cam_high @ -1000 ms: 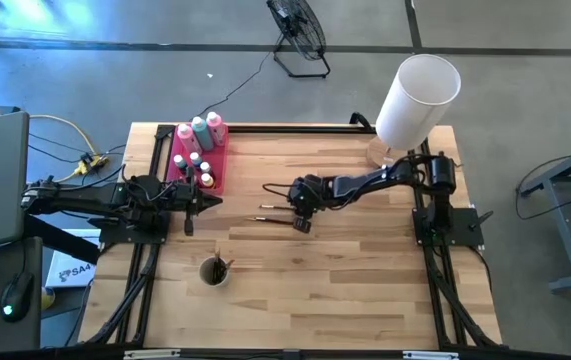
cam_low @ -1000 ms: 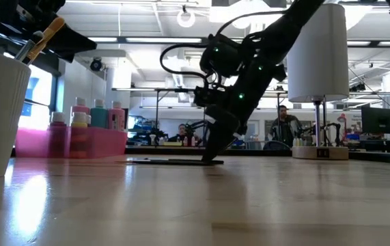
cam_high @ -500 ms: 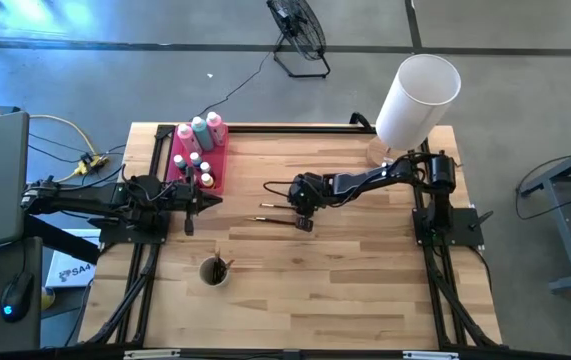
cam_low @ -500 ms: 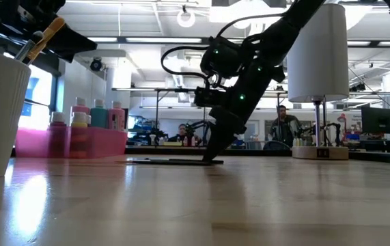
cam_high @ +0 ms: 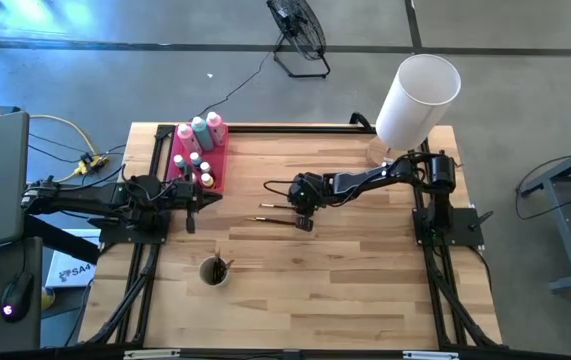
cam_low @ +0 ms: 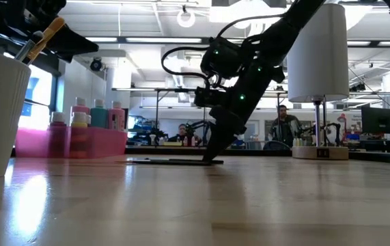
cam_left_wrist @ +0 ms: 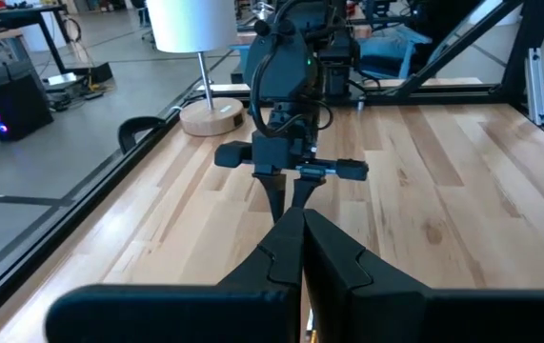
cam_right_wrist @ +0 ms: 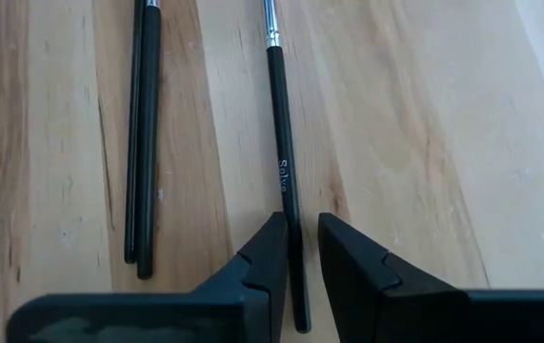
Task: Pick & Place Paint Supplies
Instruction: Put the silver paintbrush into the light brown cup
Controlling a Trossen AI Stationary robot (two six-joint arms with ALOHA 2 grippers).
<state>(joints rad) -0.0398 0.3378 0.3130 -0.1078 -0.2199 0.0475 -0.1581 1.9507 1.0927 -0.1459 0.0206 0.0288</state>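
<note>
My right gripper [cam_right_wrist: 295, 250] is down at the tabletop near the middle of the table [cam_high: 365, 270], its fingers [cam_right_wrist: 262, 252] drawn in narrow on either side of a thin dark-handled brush [cam_right_wrist: 284, 181] that lies flat on the wood; the handle runs between the fingertips. Two more brushes [cam_right_wrist: 142, 143] lie side by side just beside it, parallel and untouched. My left gripper [cam_high: 189, 205] waits at the left edge of the table with its fingers pressed together on nothing. Near it, the pink tray [cam_high: 183, 160] holds the squeeze bottles [cam_high: 199, 130] and the small paint pots [cam_high: 199, 170]. A white cup [cam_high: 213, 271] with a brush in it stands nearer the front edge. The white lampshade [cam_high: 417, 100] stands at the far right corner.
</note>
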